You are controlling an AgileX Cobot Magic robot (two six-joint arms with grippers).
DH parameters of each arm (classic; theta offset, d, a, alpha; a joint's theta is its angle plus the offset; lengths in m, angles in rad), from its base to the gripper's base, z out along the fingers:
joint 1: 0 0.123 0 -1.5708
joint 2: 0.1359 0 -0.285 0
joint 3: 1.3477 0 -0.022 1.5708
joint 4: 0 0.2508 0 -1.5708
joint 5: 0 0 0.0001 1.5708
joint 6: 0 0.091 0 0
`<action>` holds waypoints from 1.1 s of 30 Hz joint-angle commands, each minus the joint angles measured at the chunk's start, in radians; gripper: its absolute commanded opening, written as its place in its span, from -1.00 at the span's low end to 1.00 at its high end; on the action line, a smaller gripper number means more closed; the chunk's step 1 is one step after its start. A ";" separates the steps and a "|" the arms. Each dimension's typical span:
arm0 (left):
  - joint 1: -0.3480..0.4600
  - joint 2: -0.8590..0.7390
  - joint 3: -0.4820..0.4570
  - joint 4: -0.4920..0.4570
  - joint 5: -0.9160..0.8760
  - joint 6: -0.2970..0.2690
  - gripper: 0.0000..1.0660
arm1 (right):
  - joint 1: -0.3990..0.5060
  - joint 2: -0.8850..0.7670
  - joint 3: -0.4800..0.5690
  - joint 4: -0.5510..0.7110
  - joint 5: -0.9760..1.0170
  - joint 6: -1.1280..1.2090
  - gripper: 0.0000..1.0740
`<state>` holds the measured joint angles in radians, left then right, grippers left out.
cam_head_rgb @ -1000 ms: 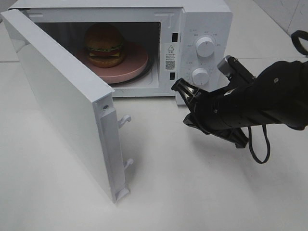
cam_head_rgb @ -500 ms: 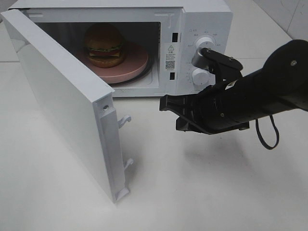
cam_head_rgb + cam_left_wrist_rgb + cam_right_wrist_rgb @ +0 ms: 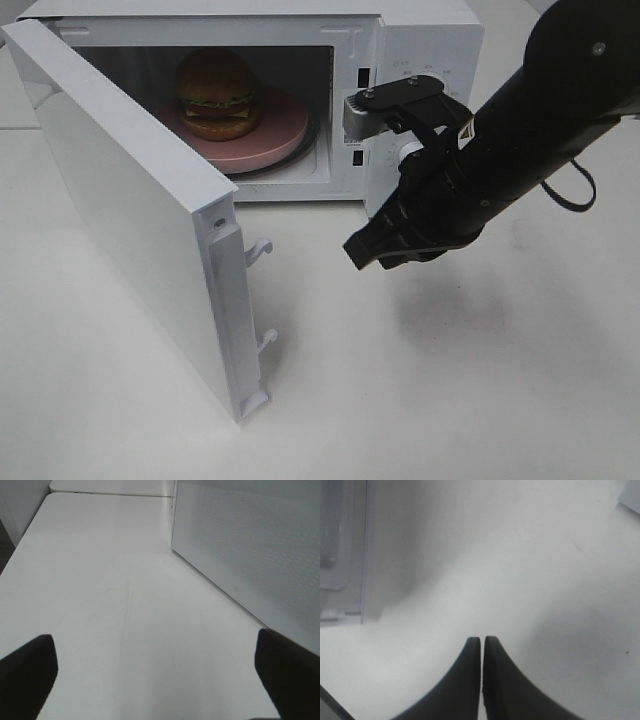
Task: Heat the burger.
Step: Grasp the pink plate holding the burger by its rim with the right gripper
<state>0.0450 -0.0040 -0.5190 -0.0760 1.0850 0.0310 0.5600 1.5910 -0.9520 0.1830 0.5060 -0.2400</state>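
The burger (image 3: 217, 93), with a golden-brown bun and green lettuce, sits on a pink plate (image 3: 285, 130) inside the white microwave (image 3: 420, 40). The microwave's door (image 3: 130, 200) stands wide open to the left. My right gripper (image 3: 360, 250) hangs in front of the control panel, below the cavity's right edge, pointing down at the table. In the right wrist view its fingers (image 3: 470, 655) press together with nothing between them. My left gripper (image 3: 155, 675) is open over bare table, and the door's perforated outer face (image 3: 250, 545) rises beside it. The exterior high view leaves the left gripper out.
The right arm (image 3: 540, 110) covers the microwave's knobs. The open door's latch hooks (image 3: 260, 248) stick out to the right. White tabletop (image 3: 420, 400) lies in front of the microwave and to its right.
The right arm has lifted and swung toward the microwave's front, now covering the knobs. Its shut gripper has tipped down to point at the table. Burger, plate and door have not moved.
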 commanded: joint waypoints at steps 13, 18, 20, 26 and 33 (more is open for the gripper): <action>-0.002 -0.016 0.002 -0.005 -0.013 -0.001 0.87 | -0.007 -0.009 -0.043 -0.107 0.119 -0.657 -0.88; -0.002 -0.016 0.002 -0.005 -0.013 -0.001 0.87 | -0.007 -0.009 -0.043 -0.163 0.108 -0.905 -0.83; -0.002 -0.016 0.002 -0.005 -0.013 -0.001 0.87 | -0.007 -0.009 -0.043 -0.164 0.107 -0.941 -0.82; -0.002 -0.016 0.002 -0.005 -0.013 -0.001 0.87 | -0.007 -0.009 -0.043 -0.167 0.081 -1.105 -0.76; -0.002 -0.016 0.002 -0.005 -0.013 -0.001 0.87 | -0.007 -0.009 -0.043 -0.207 -0.018 -1.151 -0.45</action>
<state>0.0450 -0.0040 -0.5190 -0.0760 1.0850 0.0310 0.5600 1.5910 -0.9890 -0.0150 0.5140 -1.3740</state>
